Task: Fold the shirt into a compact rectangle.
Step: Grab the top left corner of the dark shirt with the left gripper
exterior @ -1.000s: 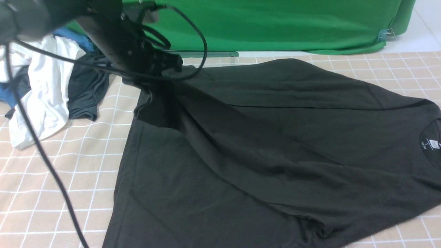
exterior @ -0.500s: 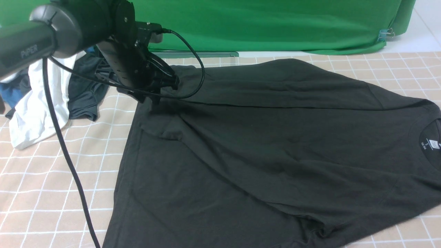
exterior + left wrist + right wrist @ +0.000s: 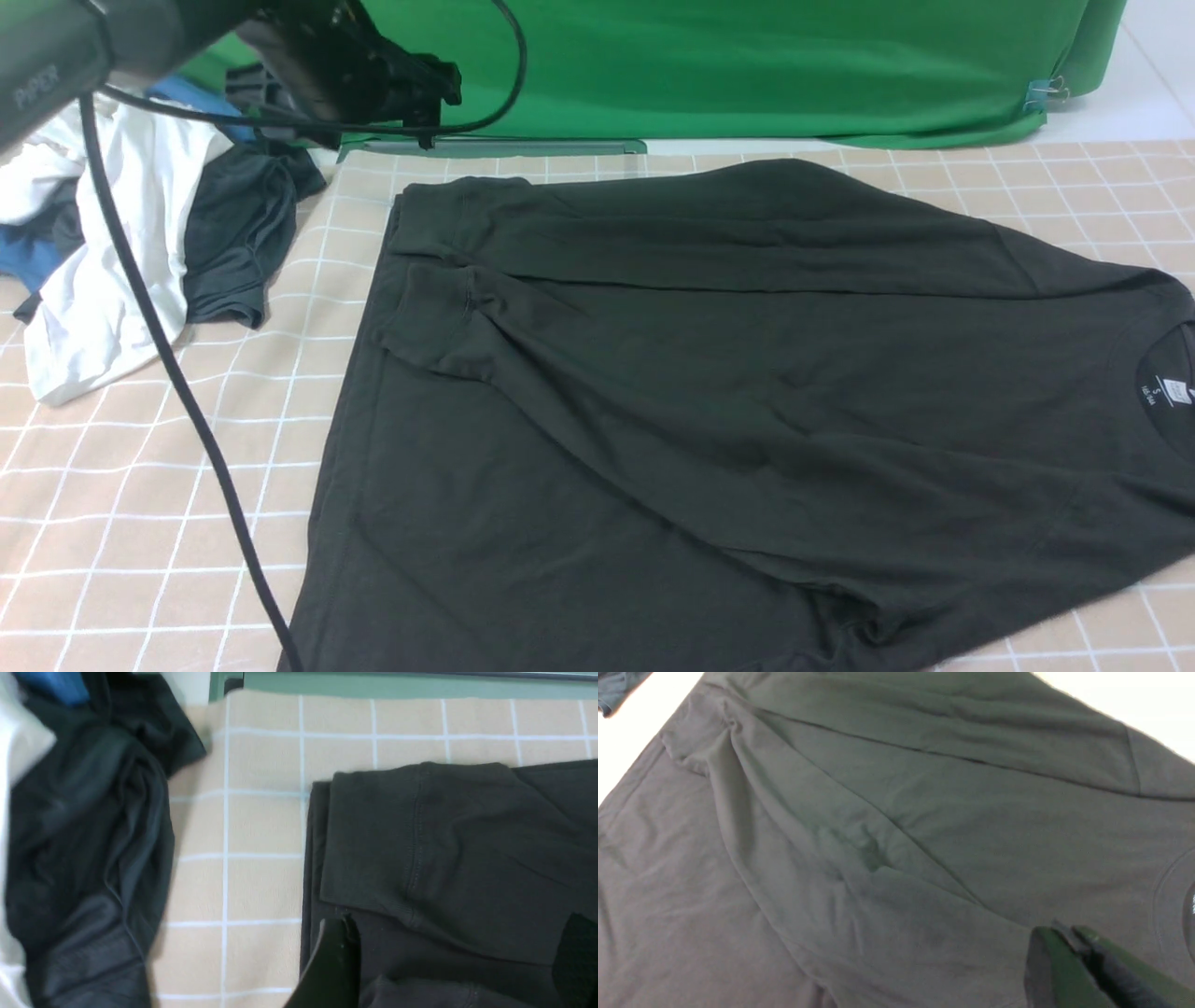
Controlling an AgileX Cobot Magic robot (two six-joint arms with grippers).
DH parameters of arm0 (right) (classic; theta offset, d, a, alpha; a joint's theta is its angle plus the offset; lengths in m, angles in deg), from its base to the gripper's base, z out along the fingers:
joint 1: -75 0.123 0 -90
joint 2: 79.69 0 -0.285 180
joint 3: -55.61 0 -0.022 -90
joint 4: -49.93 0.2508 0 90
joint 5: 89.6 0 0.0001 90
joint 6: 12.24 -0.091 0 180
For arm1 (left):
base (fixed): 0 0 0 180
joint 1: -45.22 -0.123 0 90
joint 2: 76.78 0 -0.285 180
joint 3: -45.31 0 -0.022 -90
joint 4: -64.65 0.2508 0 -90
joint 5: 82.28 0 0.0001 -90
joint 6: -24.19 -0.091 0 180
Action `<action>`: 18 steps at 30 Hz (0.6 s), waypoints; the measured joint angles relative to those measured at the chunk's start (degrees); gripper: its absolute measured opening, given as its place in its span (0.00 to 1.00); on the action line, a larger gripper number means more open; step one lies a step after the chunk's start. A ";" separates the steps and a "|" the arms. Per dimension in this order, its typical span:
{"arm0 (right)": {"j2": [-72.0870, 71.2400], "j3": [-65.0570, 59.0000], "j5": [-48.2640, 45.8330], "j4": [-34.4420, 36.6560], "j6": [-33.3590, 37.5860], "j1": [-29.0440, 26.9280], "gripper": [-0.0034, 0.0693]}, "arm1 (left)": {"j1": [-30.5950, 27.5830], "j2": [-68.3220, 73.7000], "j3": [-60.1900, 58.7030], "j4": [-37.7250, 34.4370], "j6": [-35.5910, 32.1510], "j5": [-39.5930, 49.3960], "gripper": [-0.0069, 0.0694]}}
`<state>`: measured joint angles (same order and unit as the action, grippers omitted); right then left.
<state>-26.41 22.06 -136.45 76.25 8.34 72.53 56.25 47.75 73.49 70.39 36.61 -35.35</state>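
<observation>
On tbl (image 3: 140, 485), 1 shirt (image 3: 709, 401), 1 clothes pile (image 3: 140, 233)

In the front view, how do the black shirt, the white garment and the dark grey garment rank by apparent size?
1. black shirt, by far the largest
2. white garment
3. dark grey garment, somewhat smaller than the white one

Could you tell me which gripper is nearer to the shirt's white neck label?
Right. The right gripper hangs over the shirt close to its neck label; the left gripper is up beyond the opposite, hem end.
</observation>
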 joint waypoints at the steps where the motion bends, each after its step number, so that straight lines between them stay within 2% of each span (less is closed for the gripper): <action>1: 0.60 0.00 0.00 0.12 0.07 0.00 0.12 | -1.08 0.72 0.00 -1.87 0.14 0.16 0.82; 4: 2.16 0.10 -0.14 0.36 0.86 0.22 0.12 | -3.85 2.25 0.00 -8.22 0.20 1.00 0.79; 8: 4.25 0.10 0.28 0.46 1.64 2.53 0.12 | -7.75 3.92 0.00 -21.82 -0.71 1.59 0.77; 10: 4.75 0.10 0.53 0.59 1.64 3.97 0.12 | -8.40 4.41 0.00 -26.42 -1.08 1.39 0.77; 13: 5.49 0.10 0.99 0.59 1.76 6.03 0.12 | -8.53 5.85 0.00 -29.36 -1.98 -0.05 0.77; 18: 5.72 0.10 1.67 0.59 1.76 6.85 0.12 | -8.53 8.75 0.00 -29.58 -2.14 -1.52 0.77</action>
<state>-20.69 22.17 -134.78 76.84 10.10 79.38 47.72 56.50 73.49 40.80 34.46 -36.87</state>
